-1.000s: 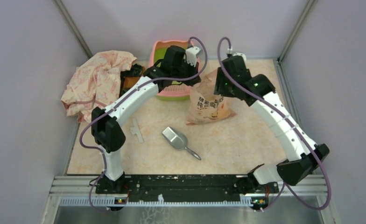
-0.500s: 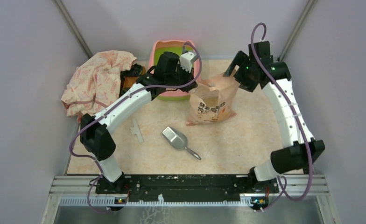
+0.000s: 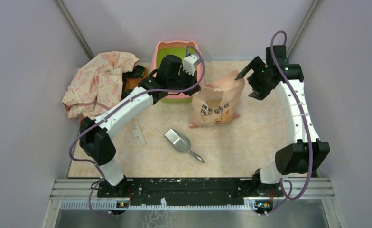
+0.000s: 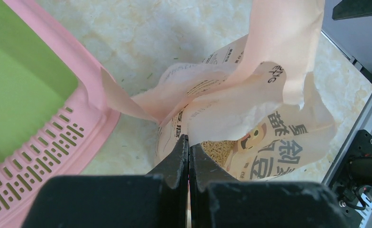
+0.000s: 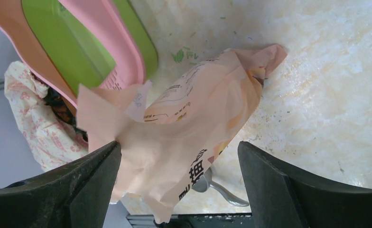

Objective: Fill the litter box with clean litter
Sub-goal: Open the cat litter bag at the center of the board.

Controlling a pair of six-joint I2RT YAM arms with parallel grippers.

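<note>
The litter box (image 3: 161, 53), pink-rimmed and lime-green inside, stands at the back centre and also shows in the left wrist view (image 4: 82, 126) and the right wrist view (image 5: 65, 42). To its right the peach bag (image 3: 219, 107) stands with its mouth open. Tan pellets of clean litter (image 4: 217, 149) show inside it. My left gripper (image 3: 196, 90) is shut on the left edge of the bag's mouth (image 4: 189, 137). My right gripper (image 3: 249, 84) hangs open just right of the bag's raised corner, and the flap (image 5: 193, 118) shows between its wide jaws (image 5: 179, 142).
A silver scoop (image 3: 179, 141) lies in front of the bag and also shows in the right wrist view (image 5: 217, 184). A white plastic strip (image 3: 139, 132) lies to its left. A floral cloth (image 3: 101, 80) is heaped at the back left over an orange-and-black object (image 3: 134, 78). Grey walls close in on both sides.
My right gripper has opened, let go of the bag's top and swung back to the right. The bag's right corner now stands up free. The left gripper keeps its hold.
</note>
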